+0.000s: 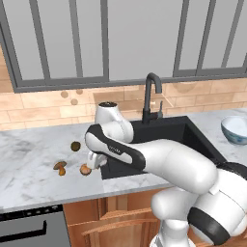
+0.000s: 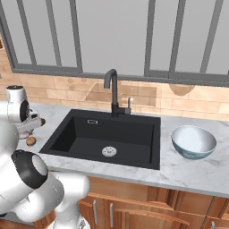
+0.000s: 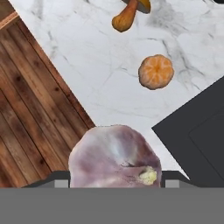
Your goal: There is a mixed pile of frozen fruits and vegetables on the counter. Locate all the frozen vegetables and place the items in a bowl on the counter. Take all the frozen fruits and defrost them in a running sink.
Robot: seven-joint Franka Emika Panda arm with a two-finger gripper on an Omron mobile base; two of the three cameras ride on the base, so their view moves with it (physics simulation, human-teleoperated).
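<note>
- Pinkish-white bulb (image 3: 114, 156) sits clamped between the end effector (image 3: 114, 181) fingers, above the desk (image 3: 100, 65) edge just left of the sink (image 1: 164, 140).
- Orange ball (image 3: 155, 71) and mushroom (image 3: 127, 15) lie left of the sink.
- Bowl (image 2: 193, 142) stands right of the sink.

Glossy white robot arm (image 1: 169, 161) built of thick rounded segments, joined by dark grey to black bands at the joints. A black ring edges the large lower joint; a smaller white wrist segment carries a dark cap on top.
</note>
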